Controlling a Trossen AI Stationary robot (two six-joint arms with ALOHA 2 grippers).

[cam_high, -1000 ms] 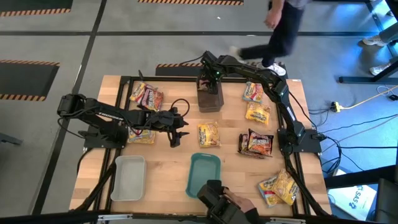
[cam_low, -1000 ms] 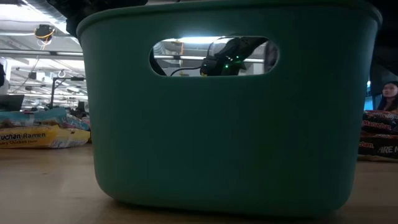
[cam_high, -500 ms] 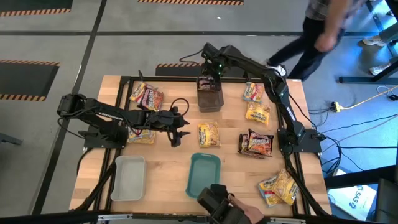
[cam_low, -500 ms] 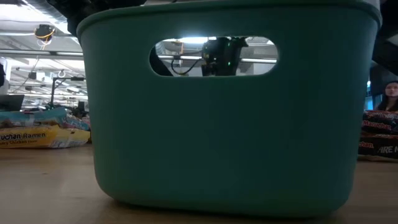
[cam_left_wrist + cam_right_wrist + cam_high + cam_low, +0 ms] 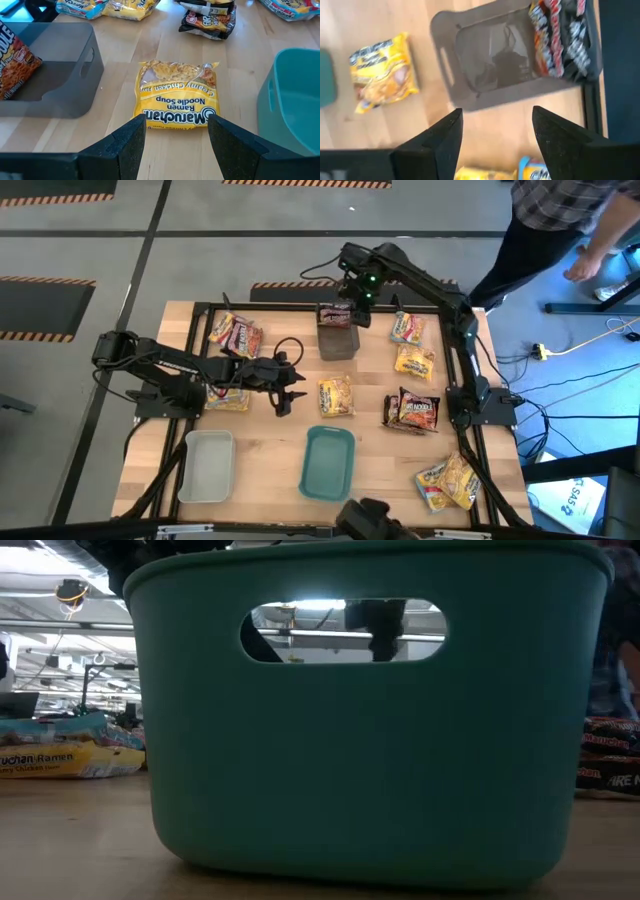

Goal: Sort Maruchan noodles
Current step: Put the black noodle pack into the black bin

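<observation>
Right end effector [image 5: 358,298] open, empty, above grey tray [image 5: 338,338] holding a dark packet [image 5: 560,35] at counter's [image 5: 270,460] far edge. Left end effector [image 5: 176,131] open, empty, facing yellow packet [image 5: 176,96] mid-counter.

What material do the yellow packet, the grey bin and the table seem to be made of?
Yellow packet: thin glossy plastic film, crinkled, with glare.
Grey bin: probably moulded matte plastic, with rounded corners and a handle slot.
Table: light wood, with visible grain.
</observation>
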